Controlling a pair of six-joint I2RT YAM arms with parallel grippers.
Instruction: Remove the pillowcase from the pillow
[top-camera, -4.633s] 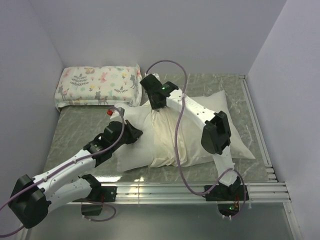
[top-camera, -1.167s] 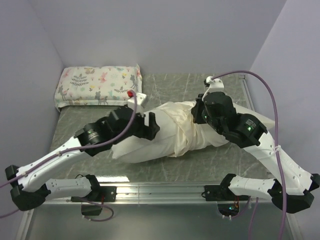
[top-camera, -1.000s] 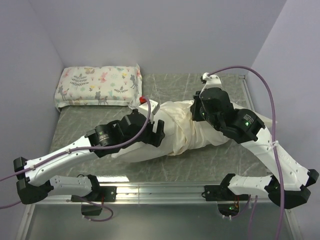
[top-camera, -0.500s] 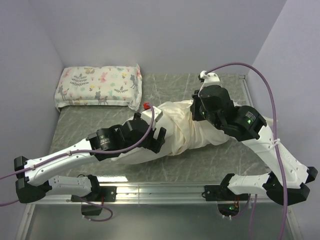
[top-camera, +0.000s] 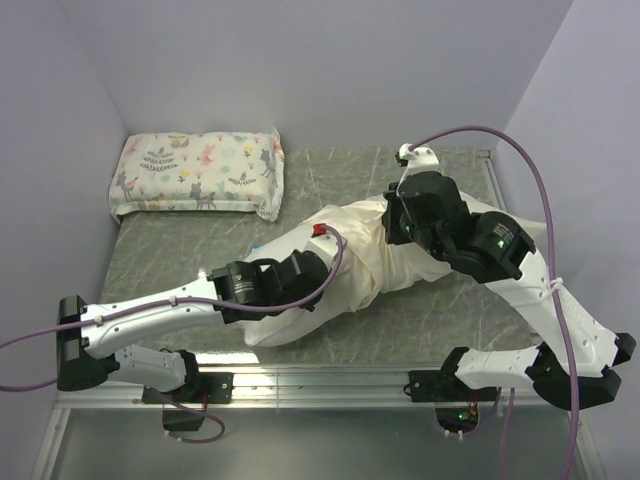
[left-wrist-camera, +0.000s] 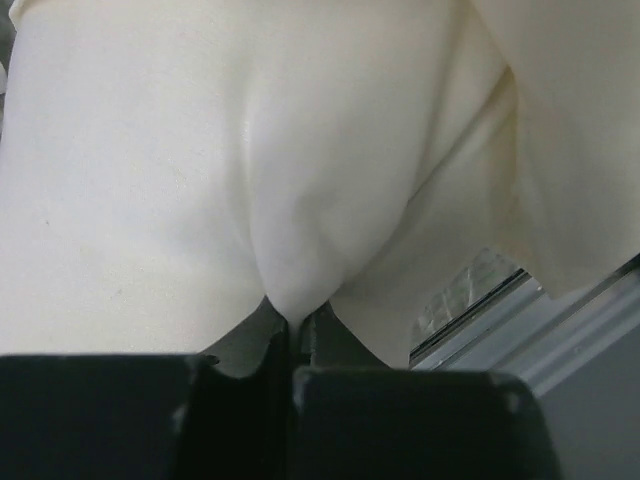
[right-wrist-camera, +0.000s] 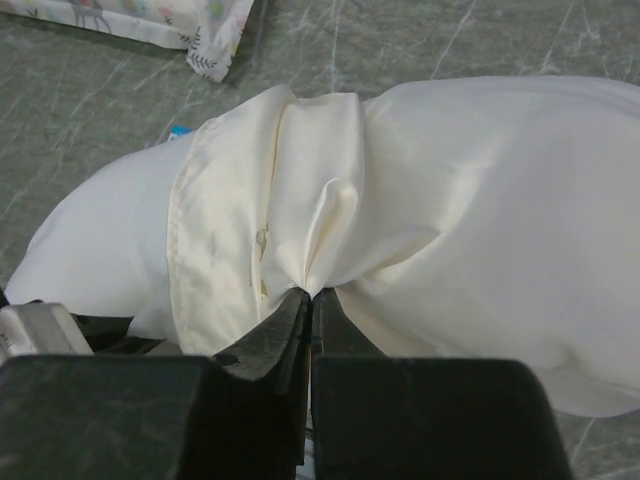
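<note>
The cream pillowcase (top-camera: 375, 250) lies bunched across the table's middle, and the white pillow (top-camera: 268, 328) pokes out of its open left end. My right gripper (top-camera: 392, 226) is at the top of the bundle. In the right wrist view it (right-wrist-camera: 312, 292) is shut on a pinched-up fold of pillowcase (right-wrist-camera: 470, 200) just right of the hem, with bare pillow (right-wrist-camera: 100, 240) to the left. My left gripper (top-camera: 306, 276) presses on the exposed end. In the left wrist view it (left-wrist-camera: 295, 318) is shut on a tuck of white pillow (left-wrist-camera: 130, 200).
A small floral animal-print pillow (top-camera: 195, 172) lies at the back left against the wall, and its corner (right-wrist-camera: 215, 40) shows in the right wrist view. Metal rails (top-camera: 350, 380) run along the near edge and the right side. Grey marbled table (top-camera: 160, 250) shows left of the bundle.
My left gripper has slid toward the near side along the pillow's exposed end and gone from open to shut on a fold of it. My right gripper has risen and moved to the right.
</note>
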